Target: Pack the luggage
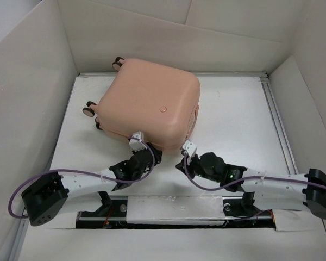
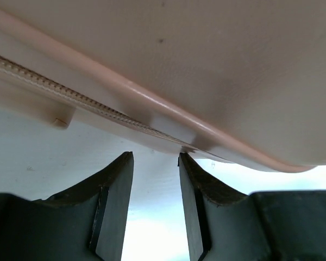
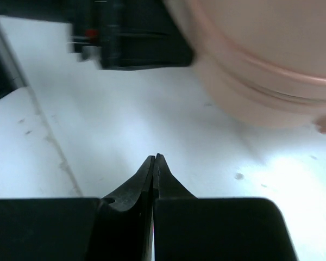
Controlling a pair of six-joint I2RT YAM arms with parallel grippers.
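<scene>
The luggage (image 1: 149, 103) is a salmon-pink hard-shell suitcase lying flat and closed on the white table, with its wheels (image 1: 89, 110) at the left. My left gripper (image 1: 150, 149) is at the suitcase's near edge. In the left wrist view it (image 2: 156, 157) is open and empty just below the zipper seam (image 2: 87, 100), and its right fingertip (image 2: 182, 159) reaches the shell's rim. My right gripper (image 1: 180, 163) is shut and empty, low over the table off the suitcase's near right corner. It shows in the right wrist view (image 3: 155, 156), apart from the suitcase (image 3: 261, 70).
White cardboard walls (image 1: 32, 98) enclose the table on the left, back and right. A metal rail (image 1: 277, 122) runs along the table's right side. The left arm (image 3: 136, 38) lies just beyond my right gripper.
</scene>
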